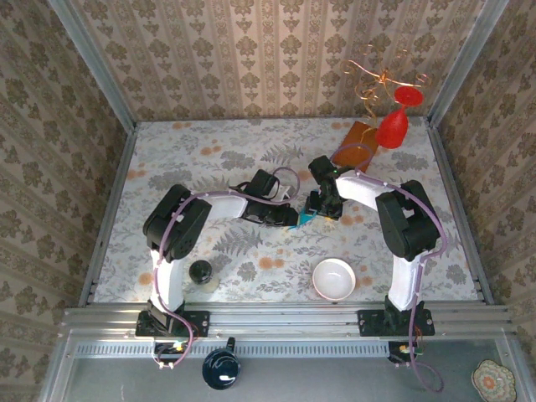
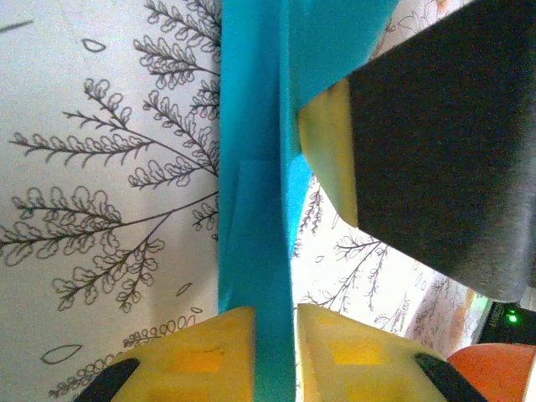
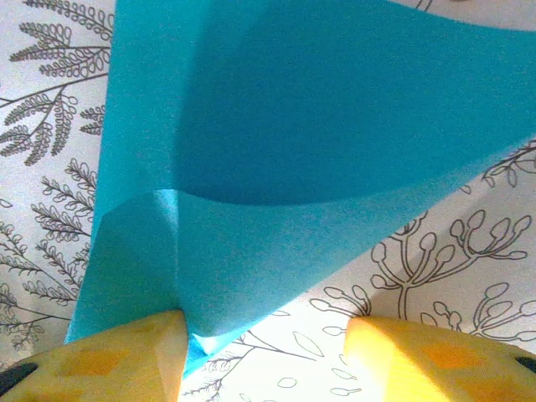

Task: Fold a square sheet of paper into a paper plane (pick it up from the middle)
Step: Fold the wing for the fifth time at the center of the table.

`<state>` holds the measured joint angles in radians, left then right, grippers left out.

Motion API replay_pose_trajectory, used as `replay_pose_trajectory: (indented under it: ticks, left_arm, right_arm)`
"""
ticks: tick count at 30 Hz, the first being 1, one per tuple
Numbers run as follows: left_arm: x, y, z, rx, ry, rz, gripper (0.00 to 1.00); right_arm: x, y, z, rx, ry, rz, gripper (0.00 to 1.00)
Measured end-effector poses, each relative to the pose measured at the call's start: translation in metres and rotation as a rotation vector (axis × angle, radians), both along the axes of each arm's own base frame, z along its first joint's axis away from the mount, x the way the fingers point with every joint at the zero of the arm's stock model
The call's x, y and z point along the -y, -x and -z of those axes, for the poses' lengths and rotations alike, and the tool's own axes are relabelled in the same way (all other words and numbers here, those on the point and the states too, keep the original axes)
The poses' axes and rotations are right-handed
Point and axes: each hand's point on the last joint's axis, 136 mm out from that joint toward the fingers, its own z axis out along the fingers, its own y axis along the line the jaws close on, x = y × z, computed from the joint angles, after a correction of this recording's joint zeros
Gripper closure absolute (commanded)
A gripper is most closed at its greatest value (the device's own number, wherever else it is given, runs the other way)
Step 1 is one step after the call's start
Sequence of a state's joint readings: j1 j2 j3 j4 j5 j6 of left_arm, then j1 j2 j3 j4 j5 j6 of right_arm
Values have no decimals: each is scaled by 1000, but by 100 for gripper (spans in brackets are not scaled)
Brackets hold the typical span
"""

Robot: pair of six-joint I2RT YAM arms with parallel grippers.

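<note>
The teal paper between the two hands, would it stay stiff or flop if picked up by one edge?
Probably floppy: the teal paper bows in a loose curve. Likely very light, being a thin sheet, so a push may lift it. Its folded strip looks straighter, so creases may stiffen it.

The teal-blue folded paper sheet is at the middle of the floral counter, between the left hand and the right hand. The white round bowl sits nearer, rightward; the red glass-shaped ornament stands far right.
</note>
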<state>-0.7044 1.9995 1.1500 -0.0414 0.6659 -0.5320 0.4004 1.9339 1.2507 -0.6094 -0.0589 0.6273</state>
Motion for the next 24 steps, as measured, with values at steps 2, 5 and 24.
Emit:
replay_pose_trajectory:
  ticks: [2, 5, 24]
  left_arm:
    - [0, 0, 0, 0, 0, 0, 78]
    - [-2, 3, 1, -6, -4, -1, 78]
    - [-6, -1, 0, -36, -5, -39, 69]
  right_arm:
    - [0, 0, 1, -2, 1, 0, 41]
    - [0, 0, 0, -1, 0, 0, 41]
    - [0, 0, 1, -2, 0, 0, 42]
